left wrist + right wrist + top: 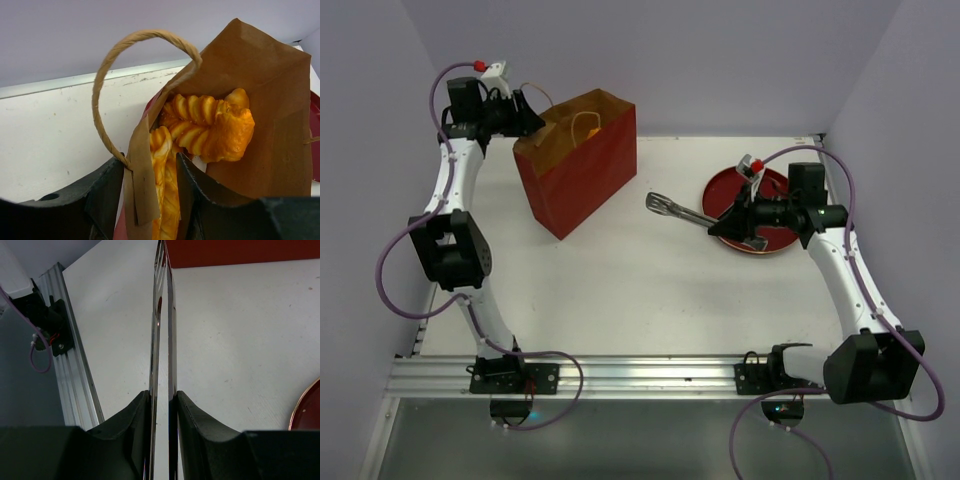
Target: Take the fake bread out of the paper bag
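Observation:
The red paper bag stands upright at the back left, its brown inside open to the left wrist view. Inside lie glossy orange pieces of fake bread: a ridged twisted one across the top and a braided one running down. My left gripper is at the bag's rim. Its jaws are closing across the bag's near wall and the braided piece, just below the tan loop handle. My right gripper is shut on metal tongs, whose two arms point toward the bag.
A round red plate lies under the right arm at the back right, and its rim shows in the right wrist view. An aluminium rail runs along the near table edge. Walls close in the left, back and right.

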`<state>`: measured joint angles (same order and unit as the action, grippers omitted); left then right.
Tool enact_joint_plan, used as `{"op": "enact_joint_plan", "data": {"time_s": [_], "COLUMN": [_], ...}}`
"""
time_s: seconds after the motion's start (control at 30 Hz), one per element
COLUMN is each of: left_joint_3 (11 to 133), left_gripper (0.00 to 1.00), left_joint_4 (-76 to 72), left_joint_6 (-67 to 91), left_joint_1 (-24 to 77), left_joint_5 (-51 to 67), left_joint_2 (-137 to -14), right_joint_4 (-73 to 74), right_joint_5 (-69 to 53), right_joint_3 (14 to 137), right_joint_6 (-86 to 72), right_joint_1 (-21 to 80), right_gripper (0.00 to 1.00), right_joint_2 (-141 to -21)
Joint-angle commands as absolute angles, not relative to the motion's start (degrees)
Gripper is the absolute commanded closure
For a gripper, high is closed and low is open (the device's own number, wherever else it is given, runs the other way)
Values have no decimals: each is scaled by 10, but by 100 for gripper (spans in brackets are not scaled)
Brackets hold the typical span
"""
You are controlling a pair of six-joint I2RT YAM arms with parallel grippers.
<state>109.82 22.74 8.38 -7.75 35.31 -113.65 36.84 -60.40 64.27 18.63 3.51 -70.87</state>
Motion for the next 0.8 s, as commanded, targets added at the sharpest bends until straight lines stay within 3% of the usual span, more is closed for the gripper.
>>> {"op": "enact_joint_plan", "data": {"time_s": [0.0,0.23,0.5,0.77], "left_joint_3": [1118,1135,1134,1071], "left_gripper": [53,67,100,100], "left_joint_4": [209,241,255,192], "left_joint_6": [63,31,18,47], "left_joint_1": [-64,-33,-20,-15], "left_joint_5": [333,278,257,244], "left_joint_2": [-1144,-1152,-1138,-1046], "right_joint_4": [357,359,372,431], "right_joint_5": [-635,-645,-662,-643], "right_joint_3": [644,644,645,707], "right_joint_6": [185,185,206,228], "right_joint_1": [30,24,21,21], "right_gripper": [69,69,70,72], "right_joint_2": [-707,-705,-688,-689]}}
